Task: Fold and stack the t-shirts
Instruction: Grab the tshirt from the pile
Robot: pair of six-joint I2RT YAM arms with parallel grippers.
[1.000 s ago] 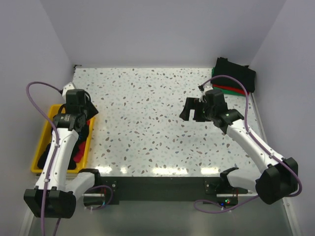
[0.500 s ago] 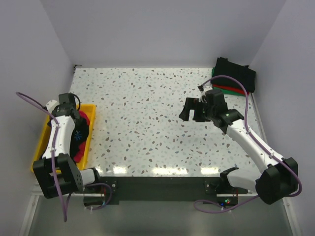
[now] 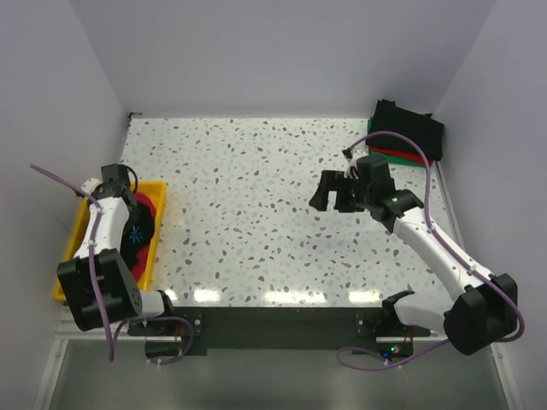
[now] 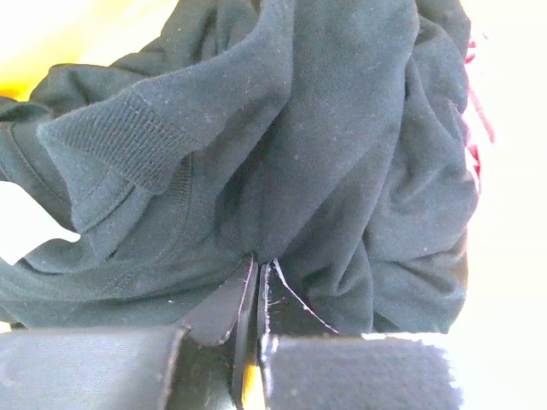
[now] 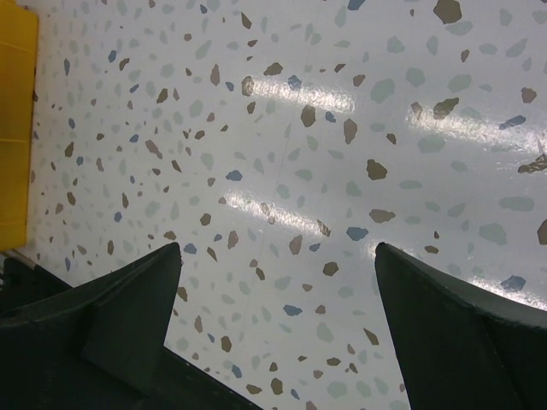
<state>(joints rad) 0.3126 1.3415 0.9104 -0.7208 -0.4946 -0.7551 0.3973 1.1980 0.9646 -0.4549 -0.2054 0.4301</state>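
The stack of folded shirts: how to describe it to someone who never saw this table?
On the speckled table, go to the far right corner. The stack lies there, black on top, red and green below; unlike the crumpled shirts in the yellow tray, it is neat.

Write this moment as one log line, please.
left claw: shut on black shirt in tray | right claw: open, empty, over table | folded stack: far right corner

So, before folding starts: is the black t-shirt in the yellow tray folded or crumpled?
Crumpled: the left wrist view shows the black t-shirt bunched in loose creases, the left gripper shut on a pinch of it.
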